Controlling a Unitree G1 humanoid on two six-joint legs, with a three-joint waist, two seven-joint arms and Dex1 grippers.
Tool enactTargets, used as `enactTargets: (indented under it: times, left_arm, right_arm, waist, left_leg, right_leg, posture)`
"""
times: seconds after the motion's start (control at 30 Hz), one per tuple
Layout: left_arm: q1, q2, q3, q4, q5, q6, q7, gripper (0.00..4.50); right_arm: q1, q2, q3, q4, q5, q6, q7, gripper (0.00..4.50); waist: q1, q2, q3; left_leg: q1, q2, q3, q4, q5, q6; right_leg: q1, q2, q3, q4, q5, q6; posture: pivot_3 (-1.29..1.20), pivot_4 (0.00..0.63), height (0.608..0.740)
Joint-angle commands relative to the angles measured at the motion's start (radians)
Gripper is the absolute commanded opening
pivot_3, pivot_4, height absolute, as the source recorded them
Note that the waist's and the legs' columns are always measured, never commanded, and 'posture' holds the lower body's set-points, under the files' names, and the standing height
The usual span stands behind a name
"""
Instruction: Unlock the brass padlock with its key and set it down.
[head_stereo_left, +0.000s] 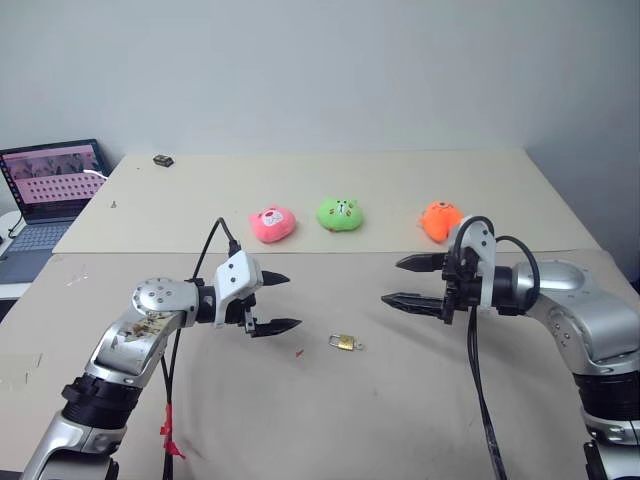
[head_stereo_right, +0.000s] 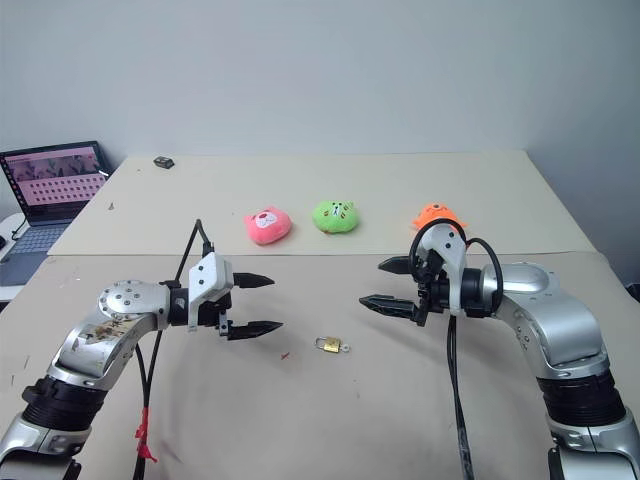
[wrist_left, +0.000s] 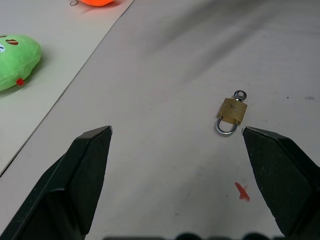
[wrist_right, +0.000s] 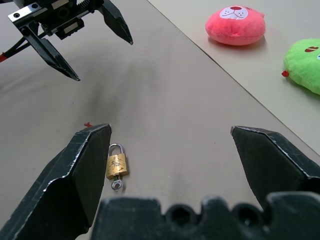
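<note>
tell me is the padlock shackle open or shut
Shut, as far as shows: the brass padlock lies flat, both shackle ends in the body, the key in it.

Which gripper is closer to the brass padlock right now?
Left, narrowly. The left gripper hovers open just to the robot's left of the brass padlock, which lies on the table. The right gripper hovers open to its right, slightly farther away.

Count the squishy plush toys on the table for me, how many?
3, in a row on the far side of the table: a pink round plush toy on the robot's left, a green round plush toy in the middle, an orange plush toy on the right.
</note>
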Motion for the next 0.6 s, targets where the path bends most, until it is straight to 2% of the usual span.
enactTargets:
  times: [0.03,0.23,0.37,0.43,0.6]
  left_arm:
    - [-0.03,0.018,0.033,-0.021,-0.031,0.027,-0.012,4.42]
    - [-0.007,0.098,0.009,-0.063,-0.105,0.067,-0.165,4.42]
    - [0.026,0.115,-0.059,-0.071,-0.045,-0.007,-0.213,4.42]
    - [0.026,0.108,-0.098,-0.059,-0.001,-0.053,-0.22,4.42]
    - [-0.011,0.013,-0.181,0.018,0.096,-0.173,-0.184,4.42]
  right_arm:
    - [0.0,-0.009,-0.021,-0.021,0.012,-0.019,0.0,4.5]
    - [0.016,-0.014,-0.006,-0.04,0.004,-0.027,-0.005,4.5]
    - [0.017,-0.009,-0.01,-0.054,0.006,-0.015,-0.029,4.5]
    - [0.028,-0.009,-0.015,-0.069,0.009,-0.005,-0.048,4.5]
    - [0.056,-0.01,-0.032,-0.113,0.027,0.023,-0.091,4.5]
  waist:
    - [0.0,0.0,0.0]
    - [-0.002,0.001,0.002]
    - [0.0,0.002,0.002]
    - [0.0,0.002,0.003]
    - [0.011,0.002,0.003]
  left_leg:
    - [0.0,0.0,0.0,0.0,0.0,0.0]
    - [0.0,0.0,0.0,-0.001,0.0,0.0]
    - [0.001,0.0,0.0,0.0,0.0,0.0]
    - [0.001,0.0,0.0,0.0,0.0,0.0]
    - [0.001,0.0,0.0,0.001,0.0,0.0]
  right_leg:
    - [0.0,0.0,0.0,0.0,0.0,0.0]
    - [0.0,0.0,0.0,0.0,0.0,0.0]
    - [0.0,0.0,0.0,0.0,0.0,0.0]
    - [0.0,0.0,0.0,0.0,0.0,0.0]
    - [0.001,0.0,0.0,-0.001,0.0,0.0]
  posture:
    - [0.0,0.15,0.65]
    - [0.0,0.15,0.65]
    - [0.0,0.15,0.65]
    - [0.0,0.15,0.65]
    - [0.0,0.15,0.65]
